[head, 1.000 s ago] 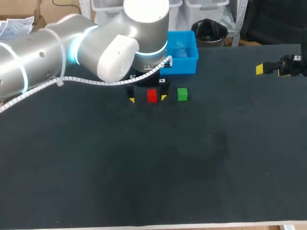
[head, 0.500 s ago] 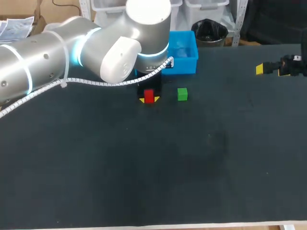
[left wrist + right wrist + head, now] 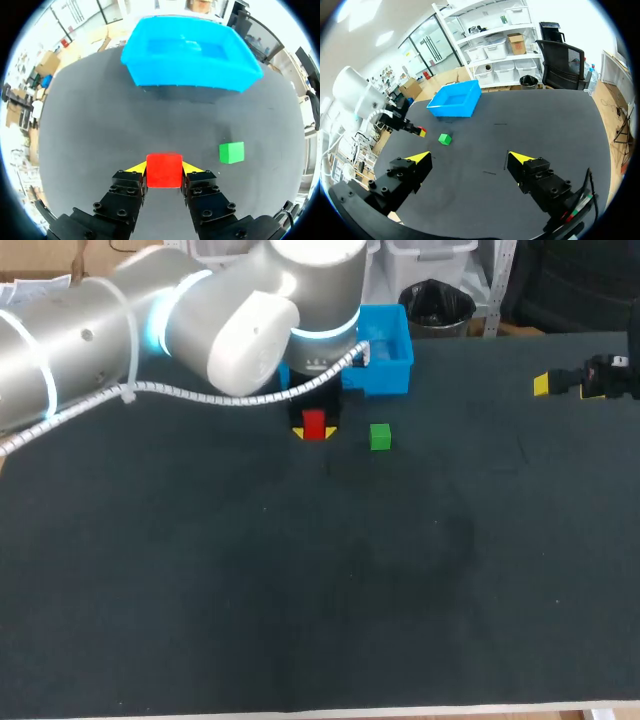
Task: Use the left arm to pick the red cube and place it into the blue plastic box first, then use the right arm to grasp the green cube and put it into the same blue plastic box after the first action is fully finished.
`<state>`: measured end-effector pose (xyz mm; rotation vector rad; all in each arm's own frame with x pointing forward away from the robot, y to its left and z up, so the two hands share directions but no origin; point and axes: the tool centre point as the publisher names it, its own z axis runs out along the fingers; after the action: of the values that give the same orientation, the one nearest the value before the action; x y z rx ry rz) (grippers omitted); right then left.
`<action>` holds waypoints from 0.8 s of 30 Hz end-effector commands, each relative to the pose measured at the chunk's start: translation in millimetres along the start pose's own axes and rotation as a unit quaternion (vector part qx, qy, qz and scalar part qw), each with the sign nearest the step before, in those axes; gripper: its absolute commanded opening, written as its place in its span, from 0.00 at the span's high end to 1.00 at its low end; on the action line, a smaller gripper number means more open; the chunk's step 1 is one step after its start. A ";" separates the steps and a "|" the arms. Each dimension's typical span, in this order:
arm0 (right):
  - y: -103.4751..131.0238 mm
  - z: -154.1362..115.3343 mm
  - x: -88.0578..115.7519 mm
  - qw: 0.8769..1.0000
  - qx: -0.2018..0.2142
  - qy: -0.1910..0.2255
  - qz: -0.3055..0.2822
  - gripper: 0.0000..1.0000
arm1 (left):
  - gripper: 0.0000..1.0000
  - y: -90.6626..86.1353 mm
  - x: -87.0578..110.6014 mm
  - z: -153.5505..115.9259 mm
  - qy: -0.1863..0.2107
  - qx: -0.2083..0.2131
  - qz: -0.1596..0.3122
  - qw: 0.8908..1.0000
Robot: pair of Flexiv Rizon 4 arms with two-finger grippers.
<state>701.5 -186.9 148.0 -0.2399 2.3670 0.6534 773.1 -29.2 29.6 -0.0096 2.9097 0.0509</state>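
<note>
In the left wrist view the red cube (image 3: 164, 170) sits between my left gripper's (image 3: 164, 169) yellow-tipped fingers, which press it from both sides. The head view shows that cube (image 3: 314, 424) under the left wrist, held by the left gripper (image 3: 315, 430), just in front of the blue plastic box (image 3: 392, 368). A green cube (image 3: 380, 437) rests on the table to the right of the red one, apart from it. Ahead of the left gripper stands the blue box (image 3: 190, 82), with nothing inside. My right gripper (image 3: 470, 157) is open far at the table's right side (image 3: 565, 388), nothing between its fingers.
The bulky left arm (image 3: 150, 330) with its white cable hangs over the table's back left, beside the box. Dark table surface (image 3: 400, 590) stretches from the cubes to the front edge. From the right wrist, the green cube (image 3: 444, 139) and blue box (image 3: 455, 106) lie far ahead.
My left gripper's fingers closed from wide open onto the red cube, then lifted it a little. The right arm and green cube stayed still.
</note>
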 end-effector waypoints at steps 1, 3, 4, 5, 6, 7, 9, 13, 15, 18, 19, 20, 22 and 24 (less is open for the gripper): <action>0.4 -0.2 -0.2 1.000 0.001 0.000 0.000 0.00 | 1.00 12.6 -1.9 -26.6 -0.001 0.007 0.004 1.000; 0.4 -0.2 -0.2 1.000 0.001 0.000 0.000 0.00 | 1.00 15.0 -5.7 -35.6 -0.003 0.009 0.004 1.000; 0.4 -0.2 -0.2 1.000 0.001 0.000 0.000 0.00 | 1.00 15.7 -7.2 -38.7 -0.003 0.009 0.004 1.000; 0.4 -0.2 -0.2 1.000 0.001 0.000 0.000 0.00 | 1.00 16.8 -9.1 -42.8 -0.004 0.010 0.003 1.000; 0.4 -0.2 -0.2 1.000 0.001 0.000 0.000 0.00 | 1.00 17.7 -11.0 -46.5 -0.006 0.011 0.003 1.000; 0.4 -0.2 -0.2 1.000 0.001 0.000 0.000 0.00 | 1.00 19.0 -13.9 -50.8 -0.007 0.011 0.001 1.000; 0.4 -0.2 -0.2 1.000 0.001 0.000 0.000 0.00 | 1.00 19.8 -17.9 -56.9 -0.009 0.012 -0.002 1.000; 0.4 -0.2 -0.2 1.000 0.001 0.000 0.000 0.00 | 1.00 17.8 -24.3 -68.6 -0.016 0.012 0.001 1.000; 0.4 -0.2 -0.2 1.000 0.001 0.000 0.000 0.00 | 1.00 16.9 -27.3 -69.9 -0.017 0.013 0.002 1.000; 0.4 -0.2 -0.2 1.000 0.001 0.000 0.000 0.00 | 1.00 15.1 -32.4 -73.2 -0.020 0.014 0.003 1.000; 0.4 -0.2 -0.2 1.000 0.001 0.000 0.000 0.00 | 1.00 14.6 -35.7 -72.6 -0.021 0.016 0.004 1.000; 0.4 -0.2 -0.2 1.000 0.001 0.000 0.000 0.00 | 1.00 14.0 -37.2 -73.0 -0.022 0.017 0.004 1.000; 0.4 -0.2 -0.2 1.000 0.001 0.000 0.000 0.00 | 1.00 13.0 -44.5 -75.8 -0.026 0.027 -0.001 0.999; 0.4 -0.2 -0.2 1.000 0.001 0.000 0.000 0.00 | 1.00 12.6 -53.1 -77.4 -0.033 0.034 -0.006 0.999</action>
<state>701.5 -186.9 148.0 -0.2400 2.3670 0.6534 796.7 -19.5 116.5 -0.0108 2.8348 -0.0339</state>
